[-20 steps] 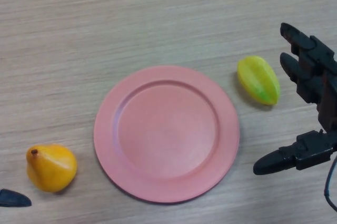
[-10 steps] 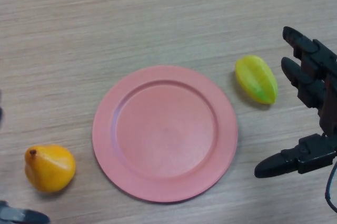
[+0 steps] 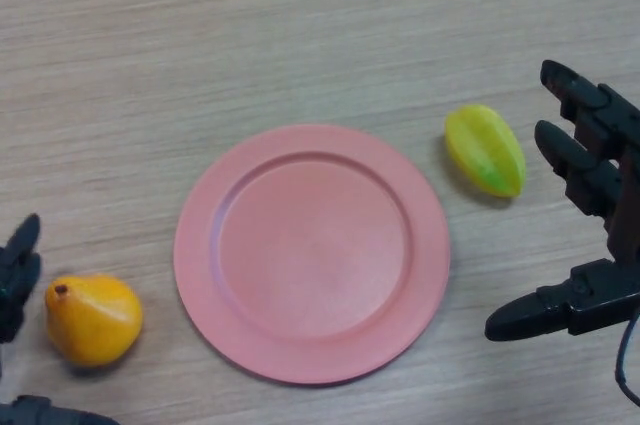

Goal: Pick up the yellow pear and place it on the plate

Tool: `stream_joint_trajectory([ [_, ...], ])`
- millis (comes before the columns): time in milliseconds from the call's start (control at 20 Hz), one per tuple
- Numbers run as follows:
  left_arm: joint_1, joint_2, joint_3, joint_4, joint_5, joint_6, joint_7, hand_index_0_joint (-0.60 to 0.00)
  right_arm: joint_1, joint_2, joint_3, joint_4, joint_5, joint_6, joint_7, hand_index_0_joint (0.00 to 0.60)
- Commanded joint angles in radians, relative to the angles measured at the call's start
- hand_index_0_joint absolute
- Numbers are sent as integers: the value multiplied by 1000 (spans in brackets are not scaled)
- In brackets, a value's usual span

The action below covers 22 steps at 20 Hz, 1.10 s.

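- yellow pear [image 3: 93, 319] sitting on table [image 3: 300, 35], just left of plate [image 3: 311, 253], not yet gripped
- left hand [image 3: 18, 280] now moving in around it, fingers spread (barely visible a second ago), so grasp looks imminent
- right hand [image 3: 600, 225] hanging open, idle near yellow-green fruit [image 3: 485, 150]

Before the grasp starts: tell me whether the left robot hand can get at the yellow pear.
Probably yes. The left robot hand sits open right beside the yellow pear, fingers above and thumb below its left side, nothing between them. The pink plate lies on the pear's far side.

wooden table [image 3: 300, 35], pink plate [image 3: 200, 275], yellow pear [image 3: 93, 318], starfruit [image 3: 485, 149]
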Motion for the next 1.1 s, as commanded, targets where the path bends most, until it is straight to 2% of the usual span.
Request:
stream_joint_trajectory([
  [50, -24, 73, 57, -29, -66, -134, 58, 0, -22, -20, -59, -69, 28, -89, -22, 0],
  [450, -105, 83, -9, 73, -120, -166, 108, 0, -15, -30, -100, -85, 11, -106, -6, 0],
  [500, -110, 82, -13, 84, -114, -178, 118, -49, -18, -30, -102, -82, 9, -112, -8, 0],
  [550, -113, 82, -16, 92, -107, -189, 125, -150, -16, -29, -101, -81, 8, -115, -8, 0],
  [600, -122, 83, -26, 121, -79, -223, 147, -300, -12, -28, -101, -81, 3, -124, -9, 0],
  [650, -129, 88, -35, 151, -39, -257, 174, -400, -9, -27, -103, -81, 1, -128, -10, 0],
  [700, -147, 106, -54, 226, 48, -321, 238, -549, -6, -25, -111, -84, 0, -130, -16, 0],
  [750, -157, 118, -62, 259, 72, -343, 262, -600, -3, -23, -111, -84, -3, -133, -21, 0],
  [950, -154, 136, -48, 250, 18, -329, 240, -600, -12, -25, -108, -100, -2, -91, -29, 0],
  [1100, -121, 144, 11, 133, -126, -261, 157, -600, -17, -24, -92, -101, -4, -77, -37, 0],
])
